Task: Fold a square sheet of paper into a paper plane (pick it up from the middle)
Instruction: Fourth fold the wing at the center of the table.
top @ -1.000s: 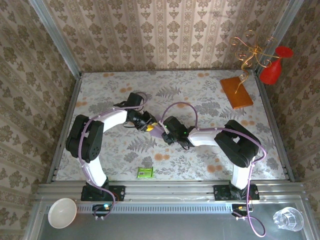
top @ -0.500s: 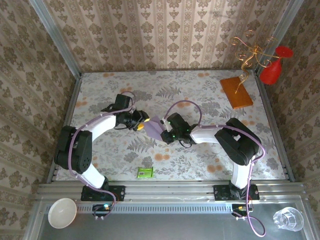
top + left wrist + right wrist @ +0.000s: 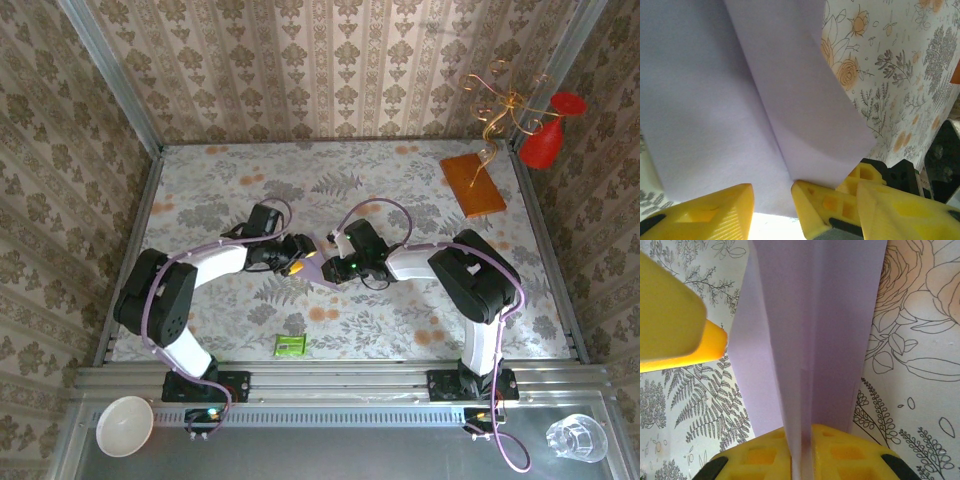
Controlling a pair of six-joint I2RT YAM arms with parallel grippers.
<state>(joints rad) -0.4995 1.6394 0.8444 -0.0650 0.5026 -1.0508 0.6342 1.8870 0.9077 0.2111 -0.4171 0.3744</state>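
The pale lavender paper point(image 3: 810, 340), folded lengthwise with a centre crease, hangs just above the flowered table between the two arms point(image 3: 317, 251). My right gripper point(image 3: 802, 452) is shut on its folded spine, both yellow fingers pressed together. In the left wrist view the paper point(image 3: 740, 100) spreads as two flaps from a crease. My left gripper point(image 3: 804, 192) is open, its fingers point(image 3: 700, 212) apart on either side of the paper's lower edge and of the right gripper's tip point(image 3: 827, 207). From above, the left gripper point(image 3: 298, 258) faces the right gripper point(image 3: 330, 262) closely.
A small green packet point(image 3: 290, 345) lies near the front edge. An orange-brown board point(image 3: 473, 184), a gold wire ornament point(image 3: 500, 100) and a red vase point(image 3: 548, 140) stand at the back right. A white bowl point(image 3: 124, 425) and a glass point(image 3: 575, 437) sit on the front rail.
The left gripper drew back to the left, away from the paper, then returned right to it. The right gripper kept its hold and shifted slightly towards the back.
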